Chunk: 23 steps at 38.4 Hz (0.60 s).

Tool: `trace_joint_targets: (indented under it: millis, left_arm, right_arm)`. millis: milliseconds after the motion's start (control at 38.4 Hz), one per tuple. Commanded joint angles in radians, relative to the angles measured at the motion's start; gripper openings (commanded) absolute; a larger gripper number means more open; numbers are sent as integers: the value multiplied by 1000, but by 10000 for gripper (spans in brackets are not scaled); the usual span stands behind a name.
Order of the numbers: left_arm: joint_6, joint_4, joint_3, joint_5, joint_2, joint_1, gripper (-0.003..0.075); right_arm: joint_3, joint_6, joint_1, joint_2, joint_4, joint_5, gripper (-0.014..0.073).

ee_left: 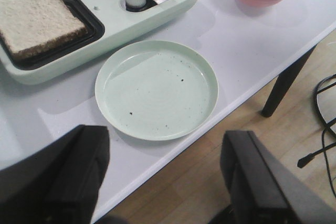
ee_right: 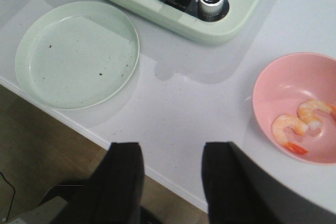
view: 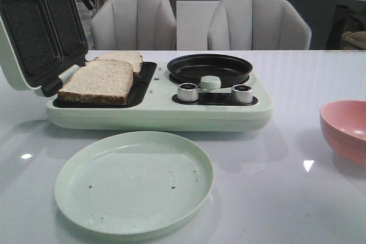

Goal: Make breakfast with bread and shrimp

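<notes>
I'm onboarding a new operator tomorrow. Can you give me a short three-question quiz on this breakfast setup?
1. True or false: both slices of bread lie in the open sandwich press, not on the green plate.
2. Multiple choice: where are the shrimp? A) in the black pan B) in the pink bowl C) on the green plate
3. Fill in: the left end effector and the right end effector are both ____ and hold nothing.

Key: 1 true; 2 B; 3 open
</notes>
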Motion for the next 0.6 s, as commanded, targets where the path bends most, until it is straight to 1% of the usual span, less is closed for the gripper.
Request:
trace_joint_targets:
  millis: [0, 130, 338, 442, 573]
  left_arm:
    - [3, 11, -64, -3, 44, -6, 508]
    - [3, 31, -115, 62, 116, -6, 508]
    - [-10, 84, -167, 127, 271, 8, 508]
    - [-10, 128, -188, 183, 344, 55, 508]
    - [-10, 167, -204, 201, 410, 151, 508]
  right_arm:
    - [-27, 3, 0, -6, 3, -55, 392]
    - [-27, 3, 0, -6, 3, -55, 392]
    - [-27, 3, 0, -6, 3, -55, 392]
    - [-27, 3, 0, -6, 3, -55, 392]
    - [-27, 3, 0, -6, 3, -55, 392]
